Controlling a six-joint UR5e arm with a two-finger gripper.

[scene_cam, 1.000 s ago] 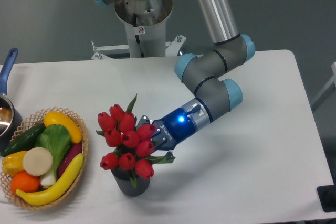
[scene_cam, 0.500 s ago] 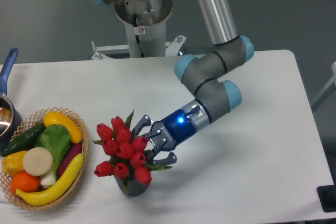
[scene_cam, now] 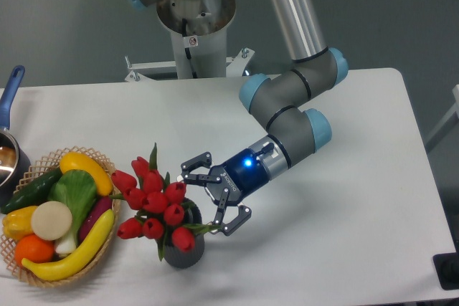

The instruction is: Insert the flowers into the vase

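Observation:
A bunch of red tulips, the flowers (scene_cam: 152,201), stands with its stems in the small dark grey vase (scene_cam: 186,250) near the table's front edge. The bunch leans to the left, toward the basket, and its buds hang over the vase's left side. My gripper (scene_cam: 210,196) is just right of the bunch with its fingers spread wide and nothing between them. The lower fingertip (scene_cam: 231,228) is close to a green leaf above the vase rim. Most of the vase's mouth is hidden by buds and leaves.
A wicker basket (scene_cam: 112,231) of fruit and vegetables sits at the left, close to the leaning buds. A pot with a blue handle (scene_cam: 10,91) is at the far left edge. The robot base (scene_cam: 193,19) stands behind the table.
The gripper has opened and let go of the flowers. The bunch has dropped lower into the vase and tipped left toward the basket, while the gripper drew back slightly to the right.

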